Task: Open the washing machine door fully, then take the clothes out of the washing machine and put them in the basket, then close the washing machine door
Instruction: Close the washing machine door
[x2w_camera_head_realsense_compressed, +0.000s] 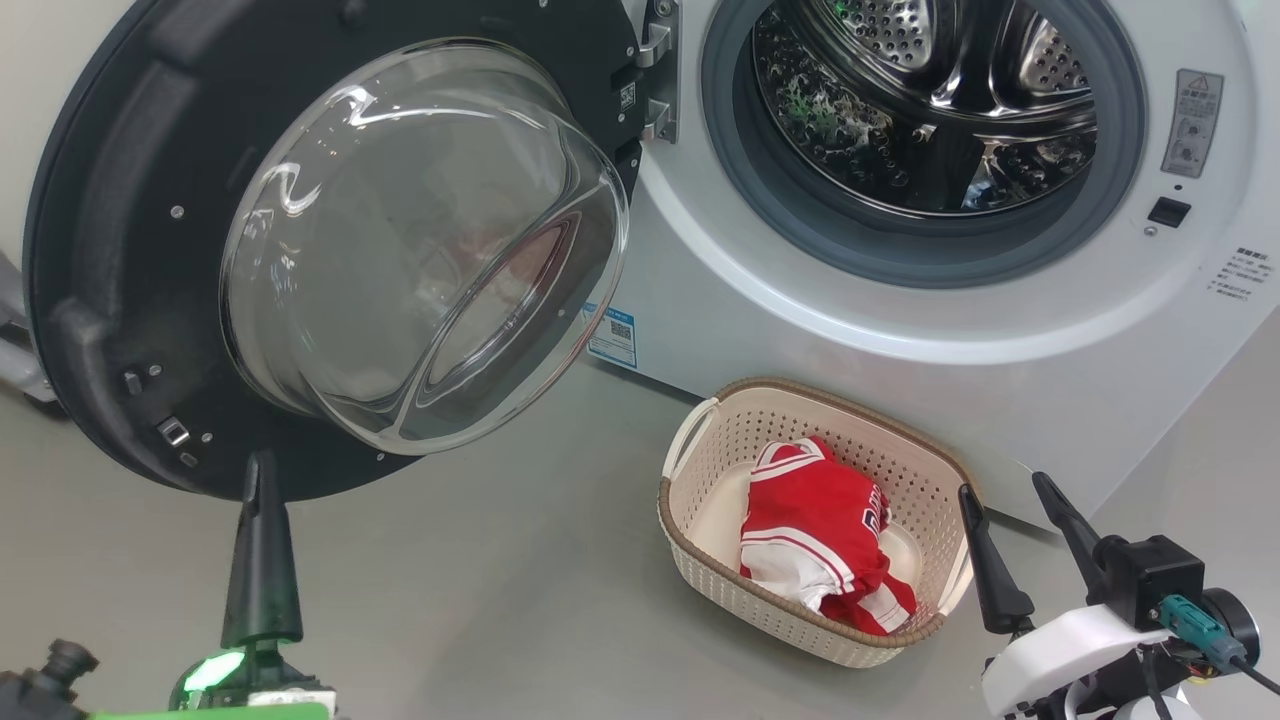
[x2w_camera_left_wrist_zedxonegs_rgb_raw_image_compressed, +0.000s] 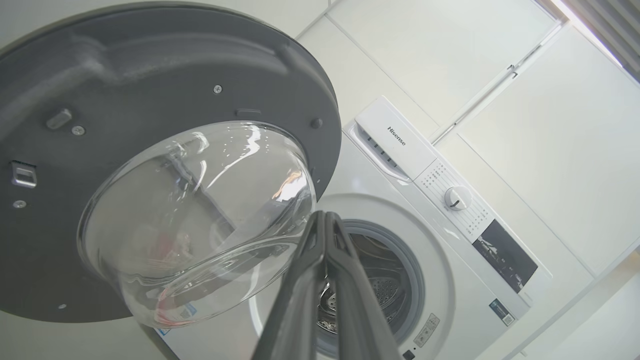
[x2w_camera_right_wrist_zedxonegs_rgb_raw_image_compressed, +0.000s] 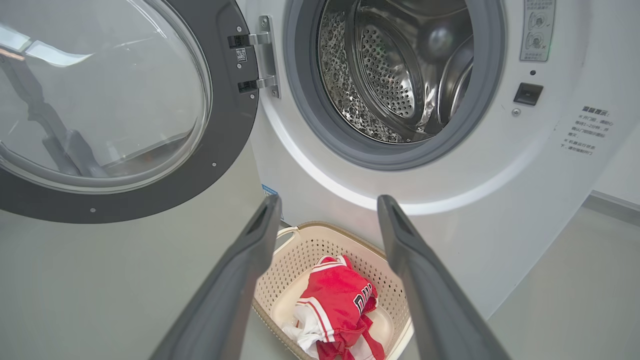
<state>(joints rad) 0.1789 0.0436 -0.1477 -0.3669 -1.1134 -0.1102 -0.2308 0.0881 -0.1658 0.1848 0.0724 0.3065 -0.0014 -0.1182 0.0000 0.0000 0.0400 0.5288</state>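
The washing machine door (x2w_camera_head_realsense_compressed: 100, 250) stands swung open at the left, its glass bowl bulging toward me. The white washing machine (x2w_camera_head_realsense_compressed: 700, 300) shows its steel drum (x2w_camera_head_realsense_compressed: 920, 110), where I see no clothes. On the floor in front sits the cream basket (x2w_camera_head_realsense_compressed: 800, 385), holding the red and white clothes (x2w_camera_head_realsense_compressed: 815, 520). My left gripper (x2w_camera_head_realsense_compressed: 262, 462) is shut on nothing, its tip just above the door's lower edge. Beside the basket's right end, my right gripper (x2w_camera_head_realsense_compressed: 1003, 487) is open and empty. In the right wrist view its fingers (x2w_camera_right_wrist_zedxonegs_rgb_raw_image_compressed: 250, 260) frame the basket (x2w_camera_right_wrist_zedxonegs_rgb_raw_image_compressed: 310, 240) and clothes (x2w_camera_right_wrist_zedxonegs_rgb_raw_image_compressed: 335, 300).
Grey floor (x2w_camera_head_realsense_compressed: 480, 580) spreads between door and basket. The door hinge (x2w_camera_head_realsense_compressed: 655, 80) sits left of the drum opening, with a blue sticker (x2w_camera_head_realsense_compressed: 612, 337) lower on the machine front. The left wrist view shows the control panel knob (x2w_camera_left_wrist_zedxonegs_rgb_raw_image_compressed: 457, 198) and white wall panels (x2w_camera_left_wrist_zedxonegs_rgb_raw_image_compressed: 450, 50).
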